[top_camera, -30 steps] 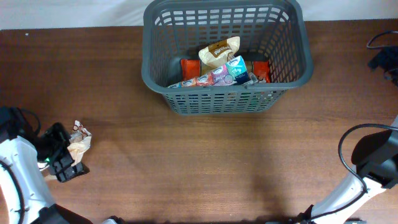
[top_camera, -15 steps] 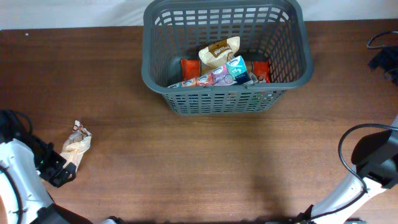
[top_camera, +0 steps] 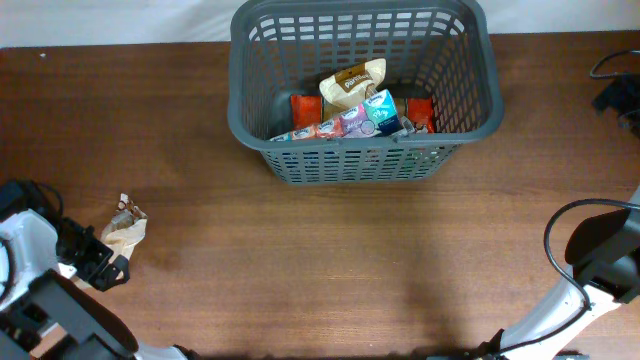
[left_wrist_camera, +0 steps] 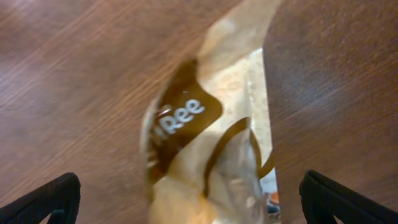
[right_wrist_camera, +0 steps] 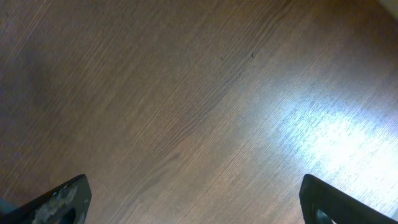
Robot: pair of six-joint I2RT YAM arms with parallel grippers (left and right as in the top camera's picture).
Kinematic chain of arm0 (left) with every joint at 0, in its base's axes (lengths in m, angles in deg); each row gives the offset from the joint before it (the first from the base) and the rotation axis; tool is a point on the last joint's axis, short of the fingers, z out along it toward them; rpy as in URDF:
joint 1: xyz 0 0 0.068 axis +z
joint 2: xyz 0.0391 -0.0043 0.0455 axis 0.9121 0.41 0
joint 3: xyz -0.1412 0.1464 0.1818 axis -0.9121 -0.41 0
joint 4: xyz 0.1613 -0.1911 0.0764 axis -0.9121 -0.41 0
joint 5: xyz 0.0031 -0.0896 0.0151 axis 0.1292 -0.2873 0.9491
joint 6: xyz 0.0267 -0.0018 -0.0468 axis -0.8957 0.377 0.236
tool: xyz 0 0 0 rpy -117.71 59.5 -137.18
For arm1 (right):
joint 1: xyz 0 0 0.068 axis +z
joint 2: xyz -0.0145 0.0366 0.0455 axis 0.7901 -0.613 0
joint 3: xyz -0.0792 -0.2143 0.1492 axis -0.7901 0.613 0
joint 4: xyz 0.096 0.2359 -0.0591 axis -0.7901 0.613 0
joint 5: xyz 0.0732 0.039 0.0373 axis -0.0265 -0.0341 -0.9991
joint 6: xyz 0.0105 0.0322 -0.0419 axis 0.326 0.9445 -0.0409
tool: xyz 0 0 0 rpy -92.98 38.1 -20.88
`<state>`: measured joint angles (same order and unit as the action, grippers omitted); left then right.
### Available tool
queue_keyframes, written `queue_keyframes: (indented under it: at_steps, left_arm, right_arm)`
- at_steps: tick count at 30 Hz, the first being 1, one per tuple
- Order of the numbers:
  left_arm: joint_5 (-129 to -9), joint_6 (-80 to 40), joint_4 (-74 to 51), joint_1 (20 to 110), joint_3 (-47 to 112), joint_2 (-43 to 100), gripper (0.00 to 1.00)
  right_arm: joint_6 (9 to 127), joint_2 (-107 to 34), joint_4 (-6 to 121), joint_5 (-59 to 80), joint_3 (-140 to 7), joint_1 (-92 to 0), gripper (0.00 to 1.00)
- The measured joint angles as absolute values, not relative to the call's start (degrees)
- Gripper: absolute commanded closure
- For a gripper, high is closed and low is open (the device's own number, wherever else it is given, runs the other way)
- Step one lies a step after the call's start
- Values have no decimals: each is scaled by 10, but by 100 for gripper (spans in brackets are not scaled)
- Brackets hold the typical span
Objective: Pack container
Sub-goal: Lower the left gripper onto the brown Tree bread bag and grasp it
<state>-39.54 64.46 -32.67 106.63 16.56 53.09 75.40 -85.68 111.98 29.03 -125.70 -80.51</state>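
Observation:
The container, a dark grey slotted basket, stands at the back middle of the table. It holds a tan bag and several colourful packets. A loose tan-and-brown snack bag lies flat on the wood at the far left. My left gripper hovers right over it. In the left wrist view the bag fills the middle, and the left gripper stands open with a finger wide on each side, not touching it. My right gripper is open over bare wood.
The right arm's base and cable sit at the table's front right corner. My right gripper and its cable hang at the far right edge. The brown wooden table stretches between the basket and the front edge.
My left arm has drawn back toward the front left edge and then edged toward the loose bag again. The bag and the basket have not moved. The right arm is still.

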Motion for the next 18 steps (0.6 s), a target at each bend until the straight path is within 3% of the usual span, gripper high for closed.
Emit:
queue_keyframes:
  at_steps: [18]
  left_arm:
    - [-391,644,-301,1035,166,610,3]
  right_arm:
    - [754,-857,1120,290,-1257,-805,1]
